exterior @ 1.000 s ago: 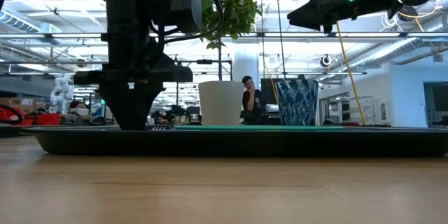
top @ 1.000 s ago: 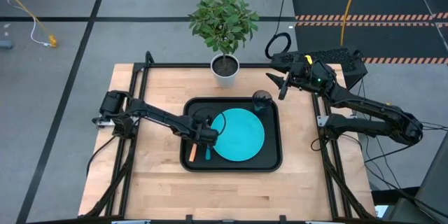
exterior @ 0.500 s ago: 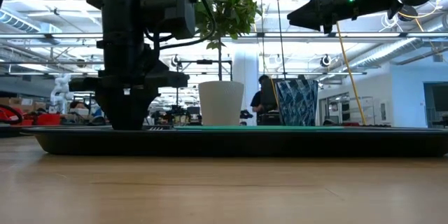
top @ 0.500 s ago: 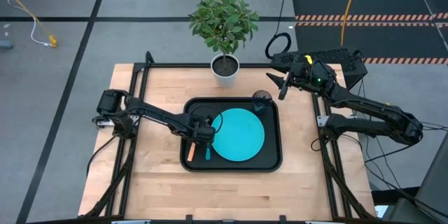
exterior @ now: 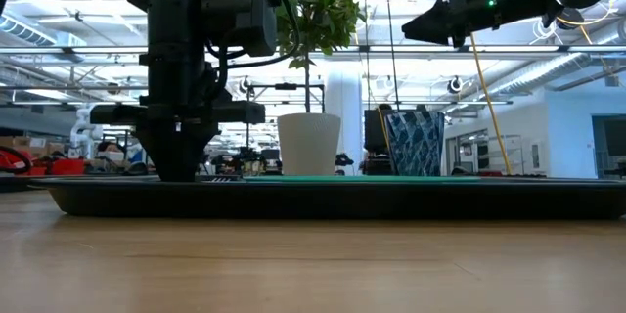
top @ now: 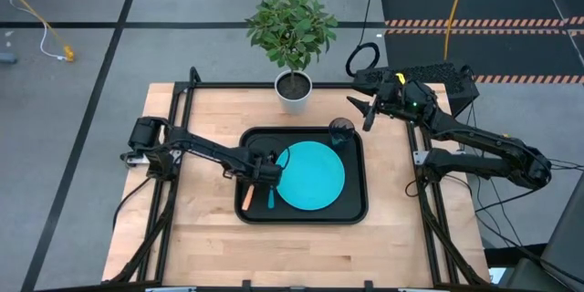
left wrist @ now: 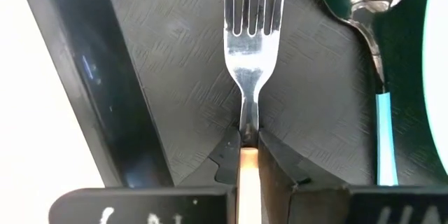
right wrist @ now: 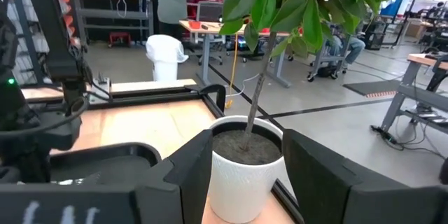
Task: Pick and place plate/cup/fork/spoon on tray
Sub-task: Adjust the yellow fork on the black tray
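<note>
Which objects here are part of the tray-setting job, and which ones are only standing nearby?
Part of the job:
tray
plate
cup
spoon
fork, handle clamped by the left gripper

Just nearby:
potted plant
right gripper, open, raised beside the plant

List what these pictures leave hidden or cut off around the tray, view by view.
- Low view: most of the fork, the spoon and plate surface lie below the tray rim; only a thin turquoise line and the fork's tines show.
- Left wrist view: the fork handle runs under the left pincer and off the edge; the plate is cut to a pale sliver.
- High view: the left pincer covers the fork's tines.
- Right wrist view: the pot fills the gap between the right pincer's fingers; the cup is out of frame.
</note>
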You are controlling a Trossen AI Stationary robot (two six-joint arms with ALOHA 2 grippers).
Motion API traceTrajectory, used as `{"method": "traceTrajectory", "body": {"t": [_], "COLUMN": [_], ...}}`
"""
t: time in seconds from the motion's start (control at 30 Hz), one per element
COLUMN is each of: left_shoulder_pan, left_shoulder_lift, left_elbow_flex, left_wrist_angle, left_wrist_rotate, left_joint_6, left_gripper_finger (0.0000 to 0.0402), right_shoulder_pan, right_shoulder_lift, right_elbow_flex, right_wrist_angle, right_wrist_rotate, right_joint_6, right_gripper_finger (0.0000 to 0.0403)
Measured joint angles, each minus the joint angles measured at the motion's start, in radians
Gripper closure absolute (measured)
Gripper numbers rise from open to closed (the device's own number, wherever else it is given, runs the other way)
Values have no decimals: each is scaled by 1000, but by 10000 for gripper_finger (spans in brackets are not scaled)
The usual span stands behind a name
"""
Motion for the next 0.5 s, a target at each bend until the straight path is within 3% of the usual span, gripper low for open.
{"method": "traceTrajectory", "body": {"t": [0.5], "left_shoulder_pan": [3], "left_shoulder_lift": [-27], "left_elbow_flex": [-6], "left_wrist_angle": [-25], "left_wrist_rotate": [16], "left_joint_6": [-72], "left_gripper_finger": [375], "right_shoulder_pan": [0], "right_shoulder_lift": [-1], "right_elbow_flex": [0], "right_wrist_angle": [23], "right_wrist_rotate": [0], "right_joint_6": [-22], "right_gripper_finger": [234]}}
